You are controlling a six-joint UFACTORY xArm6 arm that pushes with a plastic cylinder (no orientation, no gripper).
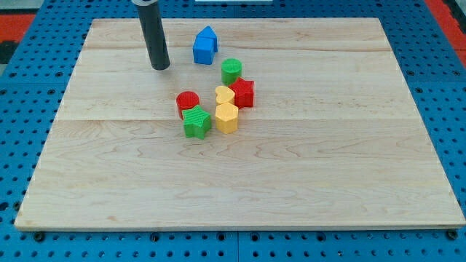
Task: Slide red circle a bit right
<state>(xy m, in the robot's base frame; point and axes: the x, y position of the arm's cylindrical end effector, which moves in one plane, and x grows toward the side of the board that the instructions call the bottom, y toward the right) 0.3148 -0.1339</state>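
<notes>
Wooden board (328, 182), my tip (161, 67) apart from red circle (187, 101)

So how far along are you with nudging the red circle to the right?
Nothing looks done yet. My tip sits toward the view's top-left of the red circle, clear of it. The circle touches the green block below it. Left: bring the tip to the circle's left side and push right.

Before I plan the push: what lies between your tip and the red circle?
Nothing: bare board between my tip and the red circle, per the camera view.
</notes>
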